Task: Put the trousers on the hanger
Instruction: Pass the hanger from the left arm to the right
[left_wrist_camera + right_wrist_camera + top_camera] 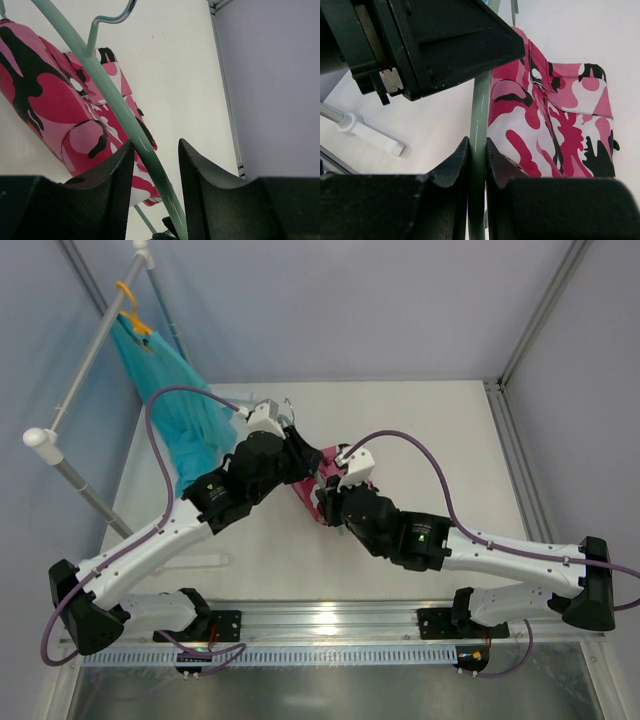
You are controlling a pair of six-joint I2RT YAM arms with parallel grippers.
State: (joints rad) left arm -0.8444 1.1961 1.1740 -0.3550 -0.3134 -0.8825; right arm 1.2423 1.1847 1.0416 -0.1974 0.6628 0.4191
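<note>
The mint-green hanger (pixel 116 102) is held above the table, its metal hook (pixel 118 17) at the far end. Its slanted rod runs between the fingers of my left gripper (pixel 156 145), which stands open with a gap on the right side of the rod. My right gripper (pixel 477 142) is shut on another stretch of the hanger (pixel 480 105). The pink camouflage trousers (pixel 52 100) hang folded against the hanger, right of the rod in the right wrist view (pixel 555 125). From above, only a bit of the trousers (pixel 312 472) shows between the left gripper (pixel 290 436) and right gripper (pixel 331 481).
A white tube rack (pixel 85 365) stands at the left edge of the table and carries a teal garment (pixel 190 420) on an orange hanger (pixel 130 302). One rack foot (pixel 367 134) shows in the right wrist view. The left gripper's body (pixel 430 40) hangs close above my right fingers.
</note>
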